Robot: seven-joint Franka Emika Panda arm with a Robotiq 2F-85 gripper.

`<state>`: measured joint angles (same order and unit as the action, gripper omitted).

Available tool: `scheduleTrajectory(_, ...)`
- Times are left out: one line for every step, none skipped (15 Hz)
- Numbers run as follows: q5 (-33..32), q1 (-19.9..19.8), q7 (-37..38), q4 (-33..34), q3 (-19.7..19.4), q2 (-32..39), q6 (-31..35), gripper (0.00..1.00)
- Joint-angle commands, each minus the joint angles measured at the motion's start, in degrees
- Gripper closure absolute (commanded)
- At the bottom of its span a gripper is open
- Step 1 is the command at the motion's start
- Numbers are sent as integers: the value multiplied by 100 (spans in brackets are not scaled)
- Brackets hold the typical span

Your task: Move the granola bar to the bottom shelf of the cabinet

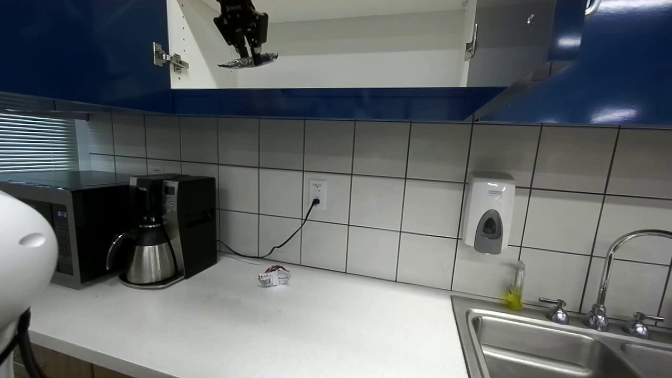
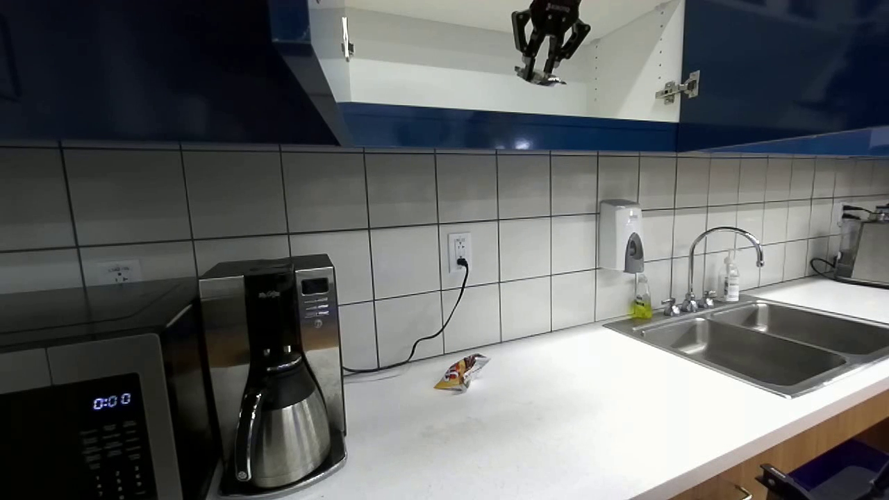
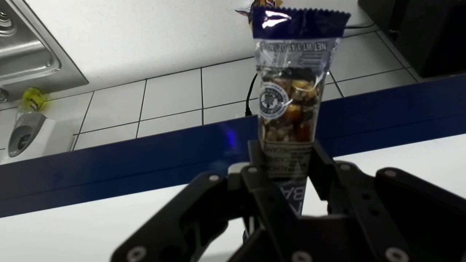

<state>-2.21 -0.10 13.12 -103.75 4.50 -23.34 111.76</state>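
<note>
My gripper (image 1: 250,59) is shut on the granola bar (image 1: 234,63), pinching it across the middle by its edges. In the wrist view the granola bar (image 3: 291,112) shows a clear window with nuts and a dark purple end, and sticks out beyond the fingertips. Both exterior views place the gripper (image 2: 540,73) at the opening of the cabinet (image 2: 507,127), higher than its blue lower edge. The bottom shelf (image 3: 72,229) appears in the wrist view as a white board behind that edge; its top is hidden in the exterior views. No contact between bar and shelf is visible.
Blue cabinet doors (image 1: 84,47) stand open on either side of the opening. Below, the white counter (image 1: 336,325) carries a crumpled snack wrapper (image 2: 462,373), a coffee maker (image 1: 197,226) and a microwave (image 2: 83,417). A soap dispenser (image 1: 488,212) hangs near the sink (image 1: 530,346).
</note>
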Motion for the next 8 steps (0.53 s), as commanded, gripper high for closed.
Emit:
scheduleTrajectory(54, -17, 177, 225, 42, 252, 228, 91)
scheduleTrajectory(40, -21, 211, 236, 50, 295, 322, 91)
scheduleTrajectory(48, -10, 195, 258, 45, 342, 381, 91)
scheduleTrajectory(41, -5, 186, 263, 46, 381, 492, 91)
scheduleTrajectory(49, 4, 163, 284, 41, 427, 568, 91)
scheduleTrajectory(44, 4, 172, 282, 43, 465, 678, 91)
scheduleTrajectory(30, 2, 179, 324, 48, 524, 728, 91)
scheduleTrajectory(20, -7, 225, 354, 56, 574, 788, 91)
